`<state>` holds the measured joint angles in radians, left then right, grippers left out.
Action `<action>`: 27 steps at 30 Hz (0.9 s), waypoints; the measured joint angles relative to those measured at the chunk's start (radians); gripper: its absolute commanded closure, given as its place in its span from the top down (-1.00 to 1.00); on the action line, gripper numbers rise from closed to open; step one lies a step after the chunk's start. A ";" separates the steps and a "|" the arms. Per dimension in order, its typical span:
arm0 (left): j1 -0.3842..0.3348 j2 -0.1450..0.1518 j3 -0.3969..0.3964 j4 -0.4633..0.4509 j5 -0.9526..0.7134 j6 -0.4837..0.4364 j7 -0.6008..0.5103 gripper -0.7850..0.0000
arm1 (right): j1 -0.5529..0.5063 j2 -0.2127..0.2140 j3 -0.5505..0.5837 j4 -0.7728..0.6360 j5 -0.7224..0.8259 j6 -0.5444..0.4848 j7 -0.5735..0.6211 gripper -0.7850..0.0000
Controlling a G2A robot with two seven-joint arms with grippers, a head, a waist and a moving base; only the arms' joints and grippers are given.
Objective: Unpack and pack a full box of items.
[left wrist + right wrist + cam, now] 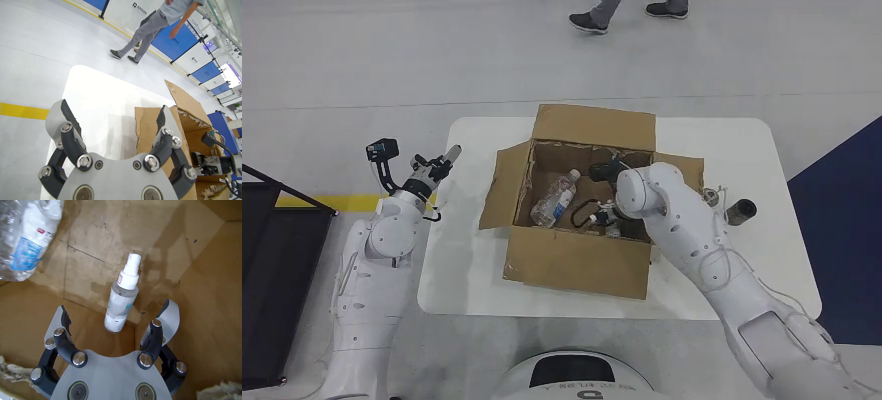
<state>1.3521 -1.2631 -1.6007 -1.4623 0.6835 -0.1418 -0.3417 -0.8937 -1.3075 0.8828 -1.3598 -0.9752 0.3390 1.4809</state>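
Left of the box (577, 262), the left arm is raised over the table (467, 260) edge, with the left gripper (113, 113) spread wide and empty. A water bottle (555, 198) lies inside the box's left half. The right arm bends down into the box. The right gripper (117, 313) is spread and empty, with a spray bottle (121, 302) just ahead, untouched. A dark cylinder (742, 210) lies right of the box.

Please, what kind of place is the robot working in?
Probably an industrial hall or robot test area: a wide grey floor with a yellow line, rows of blue and white partition panels, and one white table with a cardboard box.
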 measured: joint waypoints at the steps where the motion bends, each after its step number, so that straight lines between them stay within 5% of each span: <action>1: 0.000 0.000 0.000 0.000 0.000 0.000 0.000 1.00 | 0.008 -0.004 -0.009 0.013 -0.001 -0.002 0.002 0.36; 4: 0.000 0.000 0.000 0.000 0.000 0.000 0.000 1.00 | 0.035 -0.016 -0.032 0.053 -0.002 0.001 -0.001 0.07; 14: 0.000 0.000 0.000 0.000 0.000 0.000 0.000 1.00 | 0.106 -0.050 -0.074 0.195 0.009 0.016 -0.016 -0.20; 18: 0.000 0.000 0.000 0.000 0.000 0.000 0.000 1.00 | 0.120 -0.058 -0.080 0.223 0.019 0.014 -0.014 -1.00; 27: 0.000 0.000 0.000 0.000 0.000 0.000 0.000 1.00 | 0.102 -0.049 -0.029 0.199 0.021 0.021 -0.066 -1.00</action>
<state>1.3521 -1.2631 -1.6007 -1.4623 0.6835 -0.1418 -0.3417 -0.7916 -1.3569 0.8541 -1.1607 -0.9545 0.3595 1.4153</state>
